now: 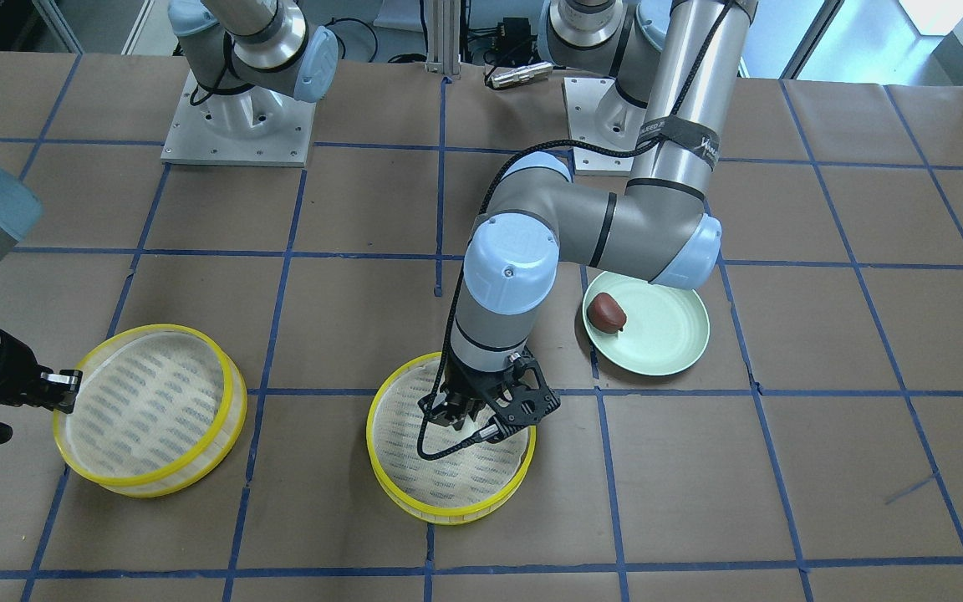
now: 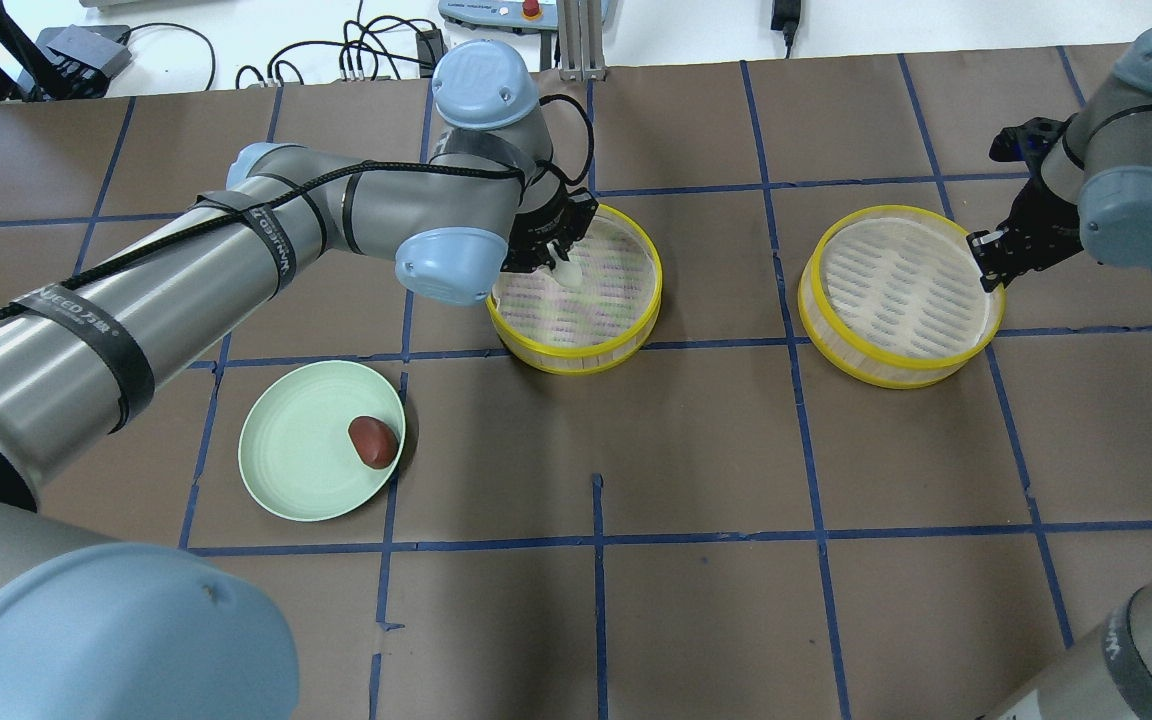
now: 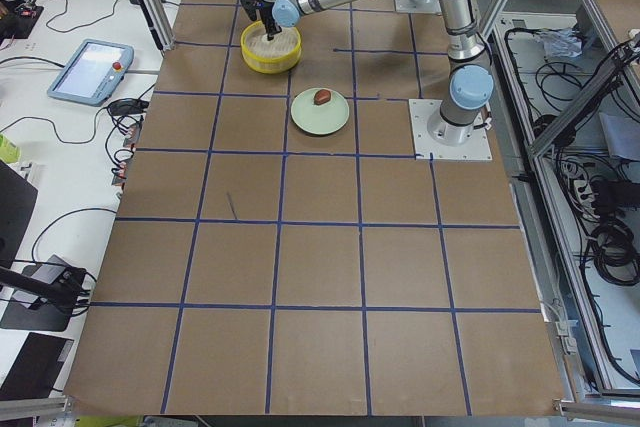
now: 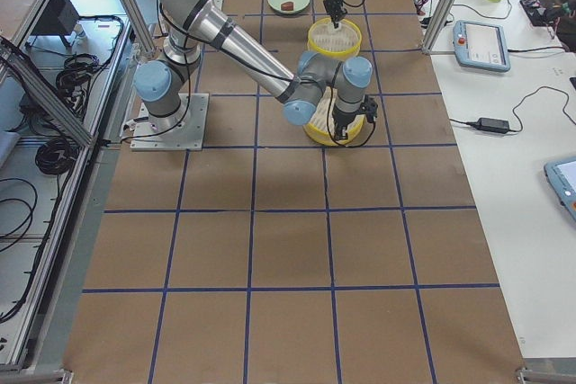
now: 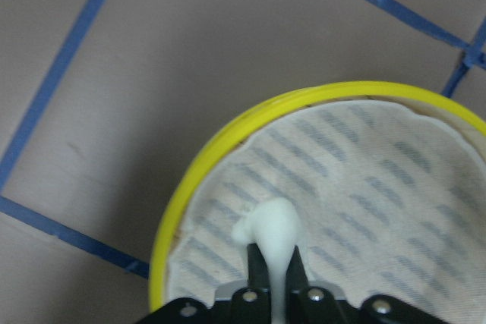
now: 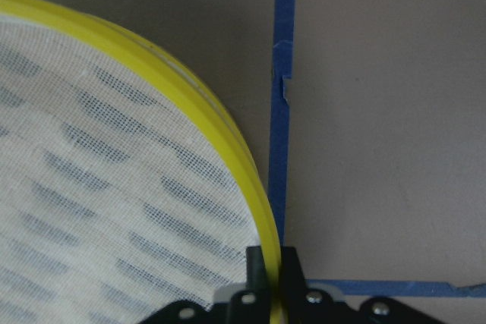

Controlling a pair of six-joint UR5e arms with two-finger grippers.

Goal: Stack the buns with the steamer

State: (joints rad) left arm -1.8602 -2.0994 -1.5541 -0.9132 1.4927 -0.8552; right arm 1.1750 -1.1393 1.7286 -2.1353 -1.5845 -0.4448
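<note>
My left gripper [image 2: 558, 262] is opening to release the white bun [image 5: 272, 225] low over the mesh of the middle yellow-rimmed steamer [image 2: 626, 325], near its edge. In the left wrist view the gripper [image 5: 277, 262] has the bun's lower part between its fingers. The reddish-brown bun [image 2: 373, 441] lies on the pale green plate [image 2: 286, 480]. My right gripper [image 2: 986, 262] is shut on the yellow rim of the second steamer [image 2: 896, 300]. The right wrist view shows this gripper [image 6: 269, 265] clamping that rim [image 6: 220, 142].
Both steamers sit apart on the brown table with blue tape lines. The plate [image 1: 665, 339] lies beside the left arm's elbow [image 1: 682, 251]. The arm bases [image 1: 239, 125] stand at the robot's edge of the table.
</note>
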